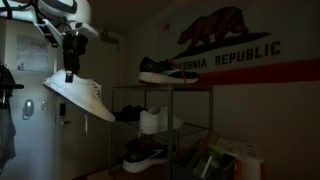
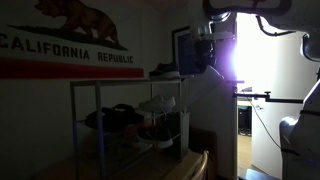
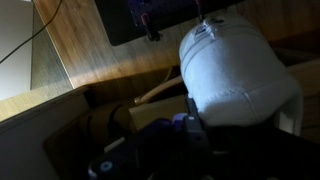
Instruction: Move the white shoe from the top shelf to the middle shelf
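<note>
**White shoe off the rack, not yet placed**

Gripper pinches the white shoe near its heel. The shoe hangs tilted in the air beside the rack, clear of the top shelf. Remaining, as judged: carry to the middle shelf, set down, release.
</note>
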`<state>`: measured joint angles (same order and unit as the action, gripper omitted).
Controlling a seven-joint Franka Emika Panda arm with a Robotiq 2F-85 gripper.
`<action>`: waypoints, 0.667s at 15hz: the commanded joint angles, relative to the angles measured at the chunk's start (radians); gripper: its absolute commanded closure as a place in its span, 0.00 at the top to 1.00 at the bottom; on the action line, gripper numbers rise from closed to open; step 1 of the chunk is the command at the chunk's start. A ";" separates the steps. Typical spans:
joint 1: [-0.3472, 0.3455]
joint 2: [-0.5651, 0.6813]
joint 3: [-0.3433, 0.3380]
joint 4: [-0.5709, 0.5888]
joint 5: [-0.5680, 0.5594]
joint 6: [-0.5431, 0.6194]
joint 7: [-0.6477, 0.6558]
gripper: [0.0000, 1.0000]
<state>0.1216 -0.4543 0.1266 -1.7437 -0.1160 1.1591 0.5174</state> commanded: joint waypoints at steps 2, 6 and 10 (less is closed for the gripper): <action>-0.050 -0.142 0.030 -0.283 0.034 0.272 0.027 0.07; -0.074 -0.217 0.057 -0.434 0.021 0.469 0.073 0.07; -0.099 -0.279 0.081 -0.506 0.009 0.626 0.134 0.07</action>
<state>0.0580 -0.6514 0.1819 -2.1987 -0.1062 1.6859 0.6113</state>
